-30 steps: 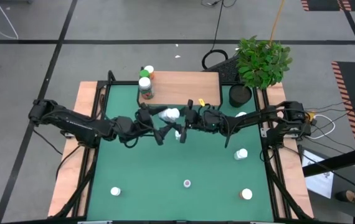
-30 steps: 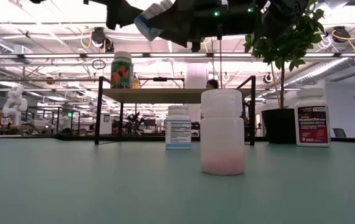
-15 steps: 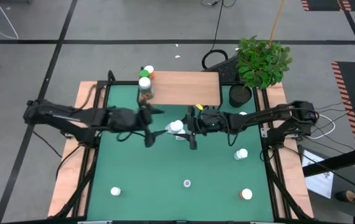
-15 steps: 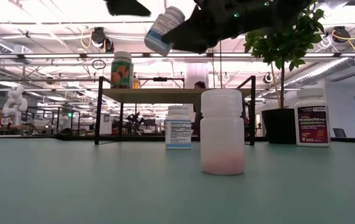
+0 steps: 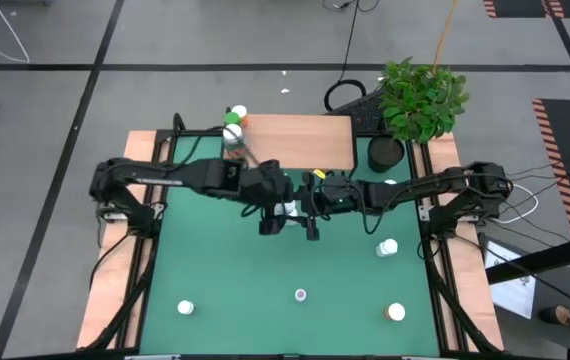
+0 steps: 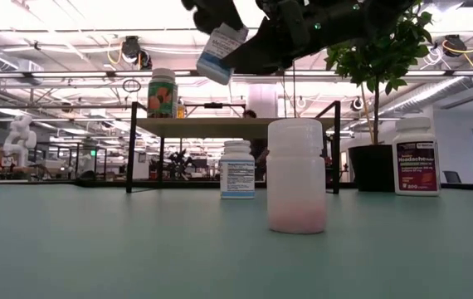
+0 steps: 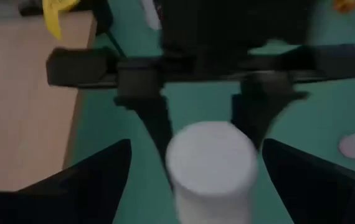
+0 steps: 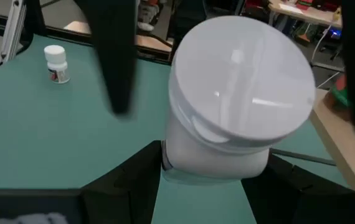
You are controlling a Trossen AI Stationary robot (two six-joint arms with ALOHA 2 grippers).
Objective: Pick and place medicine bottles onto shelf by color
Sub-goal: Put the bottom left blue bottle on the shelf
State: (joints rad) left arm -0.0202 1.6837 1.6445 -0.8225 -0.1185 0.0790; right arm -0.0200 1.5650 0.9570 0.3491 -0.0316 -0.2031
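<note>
A white medicine bottle (image 5: 285, 207) with a white cap and a blue-edged label (image 6: 218, 51) hangs in the air over the green mat, just in front of the shelf (image 5: 300, 142). My right gripper (image 5: 301, 208) is shut on it. My left gripper (image 5: 269, 214) is open. Its two fingers (image 7: 96, 180) stand wide on either side of the bottle (image 7: 212, 171) without touching it. A green-capped bottle (image 6: 162, 93) and another bottle (image 5: 238, 112) stand on the shelf's left end. My right gripper pinches the bottle's body just below the cap (image 8: 212, 163) between its two fingers (image 8: 131, 177). The fingers come about level from the table's right side. The bottle is lifted clear of the mat and tilted, cap upward (image 8: 243, 81).
Several bottles stand on the mat: near left (image 5: 186, 307), near middle (image 5: 300, 295), near right (image 5: 396, 312), right (image 5: 387, 247), and one by the plant pot (image 5: 386, 153). The low view shows a white bottle (image 6: 296, 174) and a blue-labelled one (image 6: 237, 169).
My left gripper drew back toward the table's left edge, away from the bottle. It has since come back toward the right, and its open fingers now flank the bottle. My right gripper has kept the tilted bottle in the air, moving a little toward the near edge.
</note>
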